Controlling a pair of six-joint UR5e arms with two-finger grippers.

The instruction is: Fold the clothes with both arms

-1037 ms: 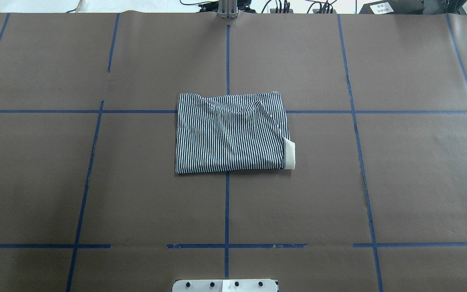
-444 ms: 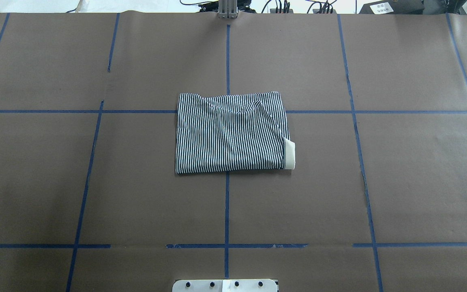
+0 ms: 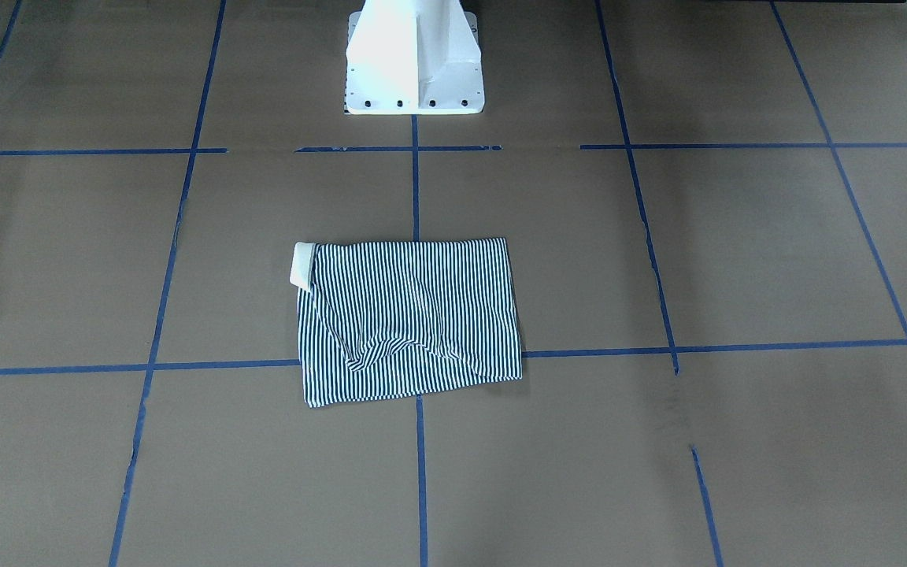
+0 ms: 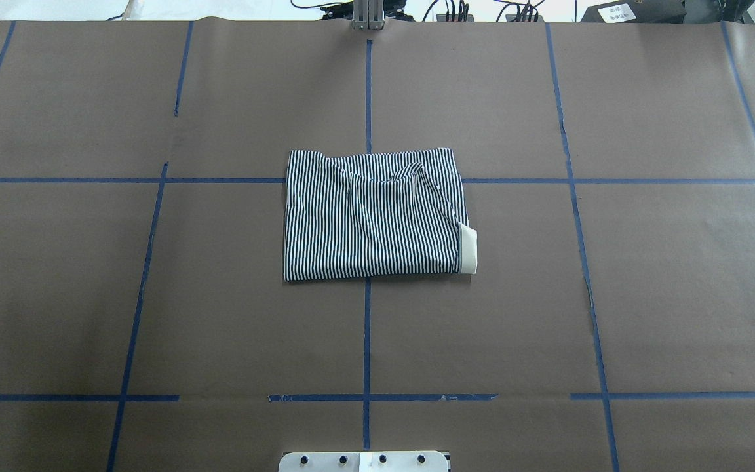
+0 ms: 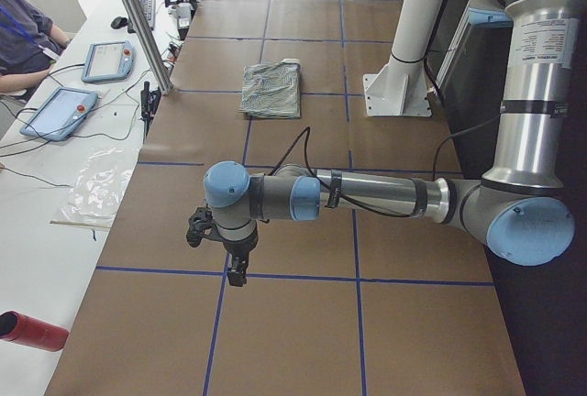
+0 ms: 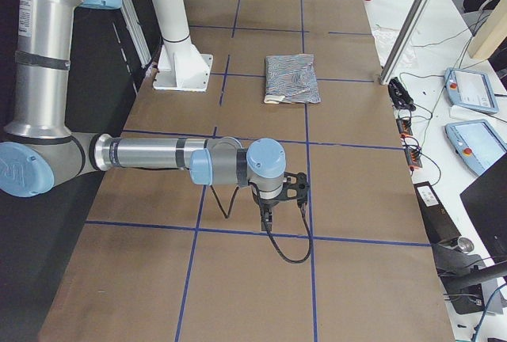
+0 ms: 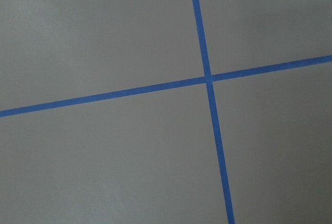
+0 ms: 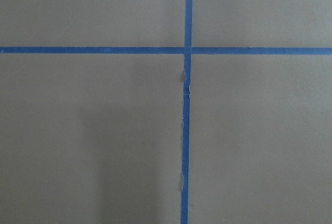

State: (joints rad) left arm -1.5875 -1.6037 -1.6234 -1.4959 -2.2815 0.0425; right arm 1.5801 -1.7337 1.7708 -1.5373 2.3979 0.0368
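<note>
The striped polo shirt [image 4: 371,216] lies folded into a flat rectangle at the middle of the brown table, with a bit of white collar [image 4: 468,248] poking out at its right edge. It also shows in the front view [image 3: 410,319] and both side views. Both arms are far from it. The left gripper [image 5: 220,249] hangs over bare table near the table's left end, and the right gripper [image 6: 279,199] does the same near the right end. Whether either is open or shut I cannot tell. Both wrist views show only blue tape lines on brown paper.
The white pedestal base [image 3: 414,63] stands at the robot's side of the table. Blue tape lines [image 4: 367,328] divide the surface. Beyond the far edge are a metal post [image 5: 138,20], two tablets [image 5: 60,110], a seated person [image 5: 23,34] and a red cylinder [image 5: 32,330].
</note>
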